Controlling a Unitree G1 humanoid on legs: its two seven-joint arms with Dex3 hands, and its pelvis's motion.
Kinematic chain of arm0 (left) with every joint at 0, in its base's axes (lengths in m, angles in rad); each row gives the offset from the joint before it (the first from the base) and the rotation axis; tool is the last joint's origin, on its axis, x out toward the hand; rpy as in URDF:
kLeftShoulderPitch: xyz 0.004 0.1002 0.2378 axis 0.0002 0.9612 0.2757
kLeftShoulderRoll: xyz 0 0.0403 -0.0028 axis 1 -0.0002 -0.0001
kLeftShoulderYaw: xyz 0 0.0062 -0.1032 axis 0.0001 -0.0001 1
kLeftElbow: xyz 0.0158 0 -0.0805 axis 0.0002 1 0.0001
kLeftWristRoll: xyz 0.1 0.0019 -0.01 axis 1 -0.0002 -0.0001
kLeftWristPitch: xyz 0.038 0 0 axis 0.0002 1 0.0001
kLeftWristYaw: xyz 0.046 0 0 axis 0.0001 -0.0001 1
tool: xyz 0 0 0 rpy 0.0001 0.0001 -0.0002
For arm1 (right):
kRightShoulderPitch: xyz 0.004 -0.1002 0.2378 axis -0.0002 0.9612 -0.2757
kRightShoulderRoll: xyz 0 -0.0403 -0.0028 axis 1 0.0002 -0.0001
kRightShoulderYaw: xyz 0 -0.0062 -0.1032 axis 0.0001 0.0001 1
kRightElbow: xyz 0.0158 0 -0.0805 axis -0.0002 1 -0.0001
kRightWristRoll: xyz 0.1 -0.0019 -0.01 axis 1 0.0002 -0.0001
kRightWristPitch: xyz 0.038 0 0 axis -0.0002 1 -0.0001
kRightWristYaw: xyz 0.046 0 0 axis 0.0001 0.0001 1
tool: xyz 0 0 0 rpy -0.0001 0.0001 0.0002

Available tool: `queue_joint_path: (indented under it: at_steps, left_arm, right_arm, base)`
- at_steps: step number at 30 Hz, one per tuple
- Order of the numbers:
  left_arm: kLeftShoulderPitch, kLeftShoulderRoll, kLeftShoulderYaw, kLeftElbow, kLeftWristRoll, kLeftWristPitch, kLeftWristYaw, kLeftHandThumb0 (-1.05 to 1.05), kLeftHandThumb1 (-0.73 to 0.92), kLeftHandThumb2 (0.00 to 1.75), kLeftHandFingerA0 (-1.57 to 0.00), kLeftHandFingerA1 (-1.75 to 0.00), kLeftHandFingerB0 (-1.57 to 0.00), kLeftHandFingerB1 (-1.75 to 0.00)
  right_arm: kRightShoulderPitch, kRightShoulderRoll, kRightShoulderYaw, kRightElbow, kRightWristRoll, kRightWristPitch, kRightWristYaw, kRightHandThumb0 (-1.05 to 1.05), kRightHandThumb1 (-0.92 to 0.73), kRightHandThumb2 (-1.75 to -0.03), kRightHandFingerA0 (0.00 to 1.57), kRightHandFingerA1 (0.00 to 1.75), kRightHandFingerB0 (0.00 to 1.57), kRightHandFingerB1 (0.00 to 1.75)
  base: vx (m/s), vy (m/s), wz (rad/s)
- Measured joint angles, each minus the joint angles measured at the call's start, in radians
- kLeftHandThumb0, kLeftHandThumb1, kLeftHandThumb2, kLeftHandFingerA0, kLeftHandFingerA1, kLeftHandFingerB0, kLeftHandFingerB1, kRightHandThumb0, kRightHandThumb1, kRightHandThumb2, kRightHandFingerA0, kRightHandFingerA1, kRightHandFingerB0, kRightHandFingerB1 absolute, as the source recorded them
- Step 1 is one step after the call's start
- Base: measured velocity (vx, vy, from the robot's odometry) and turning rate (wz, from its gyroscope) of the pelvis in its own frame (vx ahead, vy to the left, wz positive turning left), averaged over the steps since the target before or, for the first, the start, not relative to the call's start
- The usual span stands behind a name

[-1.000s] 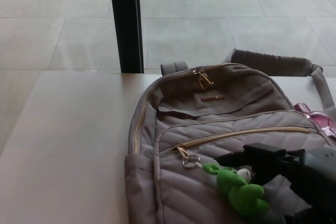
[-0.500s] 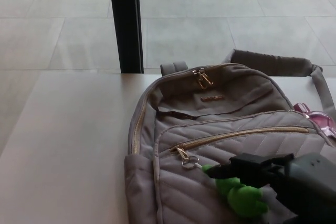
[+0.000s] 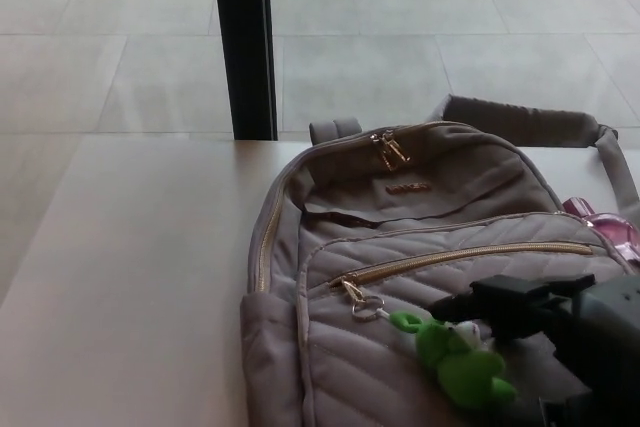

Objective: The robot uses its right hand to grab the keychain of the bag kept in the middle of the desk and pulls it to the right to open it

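A: Where's the bag?
B: Grey quilted fabric backpack (image 3: 420, 247) lies flat on the pale desk (image 3: 130, 277), centre-right. Its gold front-pocket zipper (image 3: 470, 257) is closed, pull at the left end.
A: Keychain?
B: Green plush frog keychain (image 3: 455, 362) hangs from that pull, resting on the near front panel.
A: Right hand?
B: Black right hand (image 3: 540, 312) comes in from the right, its fingers (image 3: 470, 304) just above the frog. Grip: cannot tell.
A: Left?
B: Out of frame.
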Motion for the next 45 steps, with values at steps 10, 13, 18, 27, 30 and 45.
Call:
queue_joint_path:
  at_steps: [10, 13, 18, 27, 30, 45]
  left_arm:
    - [0.016, -0.016, 0.002, -0.006, -0.001, -0.007, -0.005, -0.89, 0.92, 0.82, -0.52, -0.52, -0.39, -0.41]
    - [0.015, -0.022, 0.007, -0.004, -0.003, -0.009, -0.007, -0.89, 0.92, 0.79, -0.55, -0.53, -0.42, -0.42]
    - [0.015, -0.027, 0.012, -0.006, -0.008, -0.012, -0.011, -0.89, 0.92, 0.84, -0.51, -0.53, -0.36, -0.41]
    - [0.011, -0.034, 0.014, -0.003, -0.021, -0.013, -0.014, -0.81, 0.79, 1.18, -0.52, -0.62, -0.36, -0.53]
    - [0.008, -0.035, 0.015, 0.001, -0.023, -0.013, -0.014, -0.89, 0.92, 0.83, -0.55, -0.54, -0.39, -0.42]
    - [0.015, -0.036, 0.009, -0.004, -0.025, -0.022, -0.021, -0.82, 0.80, 1.20, -0.47, -0.60, -0.34, -0.51]
  right_arm:
    - [0.009, 0.029, 0.004, 0.000, -0.013, 0.000, 0.012, -0.84, -0.75, -0.63, 0.86, 0.81, 0.44, 0.38]
    - [0.015, 0.029, 0.010, -0.001, -0.023, 0.001, 0.013, -0.84, -0.74, -0.63, 0.90, 0.99, 0.44, 0.37]
    - [0.017, 0.029, 0.014, 0.002, -0.041, 0.009, 0.015, -0.85, -0.76, -0.64, 0.88, 1.13, 0.46, 0.36]
    - [0.017, 0.015, 0.022, 0.017, -0.111, 0.008, 0.015, -0.88, -0.67, -1.05, 0.99, 1.11, 0.30, 0.48]
    - [0.017, 0.004, 0.019, 0.026, -0.143, 0.008, 0.014, -0.77, -0.61, -1.03, 1.02, 1.12, 0.32, 0.51]
    - [0.028, 0.048, 0.035, 0.049, -0.199, 0.003, -0.009, -0.61, -0.77, -0.64, 1.06, 1.29, 0.54, 0.44]
  base:
    - [0.00, 0.000, 0.00]
    - [0.00, 0.000, 0.00]
    - [0.00, 0.000, 0.00]
    - [0.00, 0.000, 0.00]
    - [0.00, 0.000, 0.00]
    - [0.00, 0.000, 0.00]
